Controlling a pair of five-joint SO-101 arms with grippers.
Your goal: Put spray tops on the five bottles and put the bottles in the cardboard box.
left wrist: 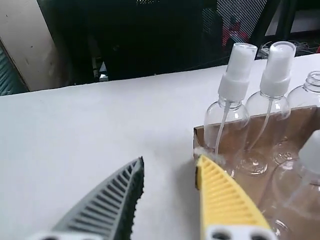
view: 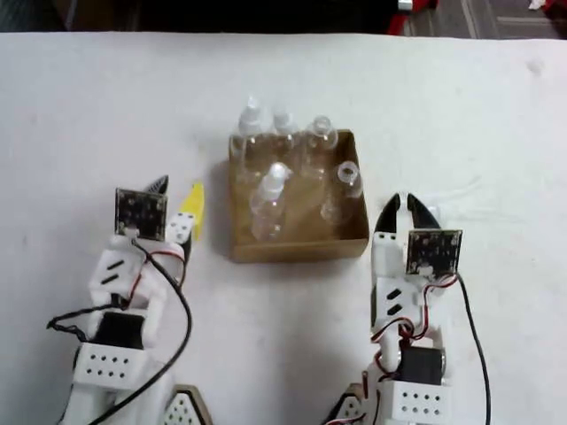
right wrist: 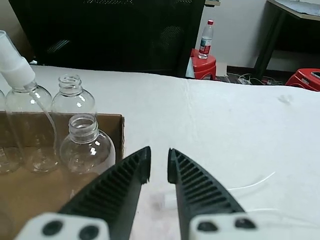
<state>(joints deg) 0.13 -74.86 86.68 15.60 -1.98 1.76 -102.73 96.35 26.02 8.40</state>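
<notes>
All five bottles stood inside the cardboard box [view: 297, 248] on the worktop [view: 106, 106]; three were bottles with spray tops [view: 270, 208] on; two were bare-necked bottles [view: 347, 177], on the side of the box nearest my right hand [view: 405, 200]; that hand sat just beside the box, its fingers only a crack apart, holding nothing; my left hand [view: 178, 188] sat near the other side of the box, wide open, holding nothing too.
</notes>
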